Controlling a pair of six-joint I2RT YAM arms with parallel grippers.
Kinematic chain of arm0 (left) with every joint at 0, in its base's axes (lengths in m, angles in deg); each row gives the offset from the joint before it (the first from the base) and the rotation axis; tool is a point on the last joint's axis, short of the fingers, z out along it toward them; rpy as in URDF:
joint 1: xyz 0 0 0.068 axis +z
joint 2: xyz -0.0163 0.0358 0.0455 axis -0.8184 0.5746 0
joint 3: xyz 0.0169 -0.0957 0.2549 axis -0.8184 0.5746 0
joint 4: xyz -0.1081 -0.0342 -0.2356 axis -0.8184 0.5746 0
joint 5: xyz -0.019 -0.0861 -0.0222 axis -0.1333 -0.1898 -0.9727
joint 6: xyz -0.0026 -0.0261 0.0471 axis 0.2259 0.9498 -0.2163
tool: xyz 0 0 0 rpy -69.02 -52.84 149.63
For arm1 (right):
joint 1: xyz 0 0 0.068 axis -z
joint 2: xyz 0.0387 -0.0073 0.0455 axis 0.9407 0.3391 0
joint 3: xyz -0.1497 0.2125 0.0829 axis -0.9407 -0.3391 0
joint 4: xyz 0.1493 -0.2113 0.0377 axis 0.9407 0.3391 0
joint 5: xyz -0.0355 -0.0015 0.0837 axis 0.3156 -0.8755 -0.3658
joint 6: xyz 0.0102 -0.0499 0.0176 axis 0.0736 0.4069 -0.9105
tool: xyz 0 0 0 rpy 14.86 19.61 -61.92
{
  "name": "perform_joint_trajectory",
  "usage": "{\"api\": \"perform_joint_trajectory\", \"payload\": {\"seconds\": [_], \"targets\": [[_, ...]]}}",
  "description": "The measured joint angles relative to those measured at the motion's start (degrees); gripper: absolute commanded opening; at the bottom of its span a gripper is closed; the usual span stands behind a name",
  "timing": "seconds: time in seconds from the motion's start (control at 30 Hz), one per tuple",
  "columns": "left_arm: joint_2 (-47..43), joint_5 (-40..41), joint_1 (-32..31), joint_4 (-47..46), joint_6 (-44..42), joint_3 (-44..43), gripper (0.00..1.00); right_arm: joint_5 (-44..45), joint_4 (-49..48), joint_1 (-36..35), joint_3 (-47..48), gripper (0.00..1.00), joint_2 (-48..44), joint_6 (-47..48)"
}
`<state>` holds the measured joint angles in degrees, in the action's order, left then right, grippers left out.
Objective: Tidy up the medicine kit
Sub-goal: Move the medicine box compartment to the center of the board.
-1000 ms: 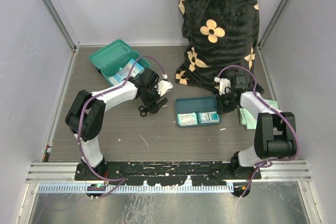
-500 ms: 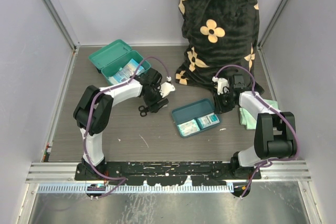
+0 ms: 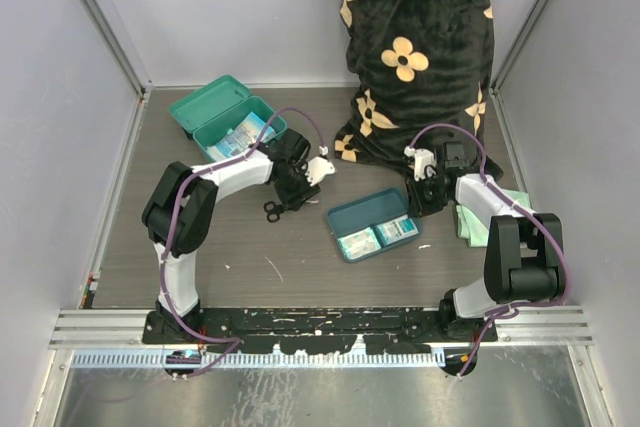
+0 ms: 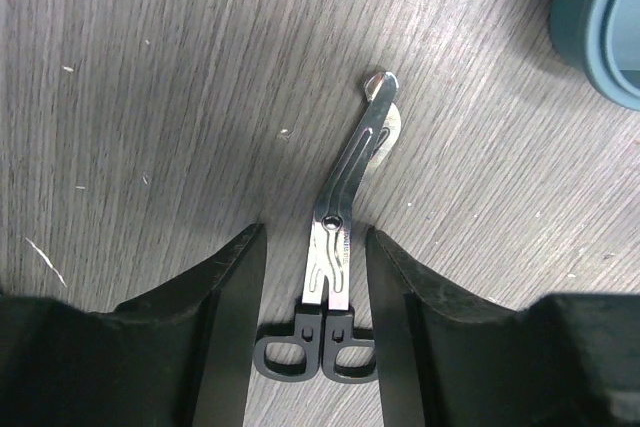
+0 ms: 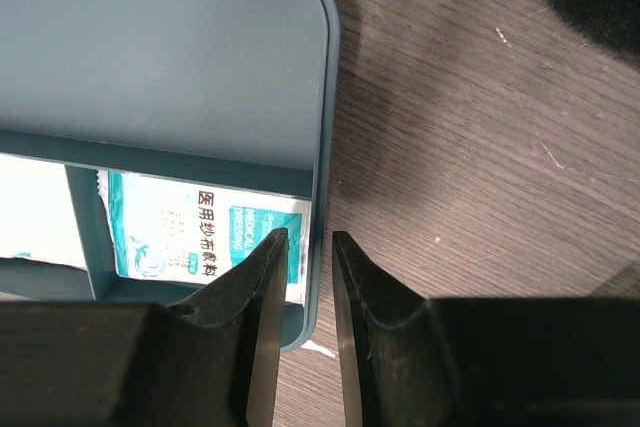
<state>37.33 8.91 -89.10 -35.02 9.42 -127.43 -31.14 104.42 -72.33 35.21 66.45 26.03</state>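
While the medicine kit (image 3: 225,117) sits at the far left of the table (image 3: 250,267) with its lid thrown open and packets visible inside, I note both arms are working nearer the middle. The left gripper (image 4: 312,247) is low over the scissors (image 4: 335,232), fingers (image 4: 235,277) spread to either side of the blades and not touching them. The handles point toward the wrist. The right gripper (image 5: 308,247) has its fingers (image 5: 265,277) apart on either side of the right rim of the divided tray (image 5: 150,47), not pinching that wall. A printed packet (image 5: 200,237) lies in the tray's near compartment. The tray lies askew, well apart from the kit.
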Motion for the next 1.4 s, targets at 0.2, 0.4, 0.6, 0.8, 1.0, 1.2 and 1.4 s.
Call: {"api": "perform_joint_trajectory", "payload": {"seconds": [0.2,0.4,0.6,0.8,1.0,1.2,1.4], "targets": [[0.0,0.3,-0.6,0.0,0.0,0.0,0.31,0.0,0.0,0.0,0.0,0.31,0.0,0.0],[0.2,0.6,-0.9,-0.1,0.7,-0.2,0.18,0.0,0.2,0.0,0.0,0.31,0.0,0.0],[-0.8,1.4,-0.9,-2.4,3.0,1.5,0.10,0.0,0.2,0.0,0.0,0.31,0.0,-0.1],[-2.5,1.4,-0.4,-4.8,4.6,3.8,0.06,0.0,0.2,0.0,0.0,0.31,-0.3,-0.2],[-3.6,1.4,0.2,-5.9,4.9,4.3,0.02,0.0,0.2,0.0,0.0,0.31,-0.3,-0.2],[-5.6,1.4,0.7,-7.1,4.9,5.0,0.02,0.0,0.2,0.0,0.1,0.29,-0.3,-0.2],[-7.5,1.3,1.4,-8.1,5.8,5.9,0.02,-0.6,0.3,0.0,0.8,0.27,0.0,-0.6]]}}
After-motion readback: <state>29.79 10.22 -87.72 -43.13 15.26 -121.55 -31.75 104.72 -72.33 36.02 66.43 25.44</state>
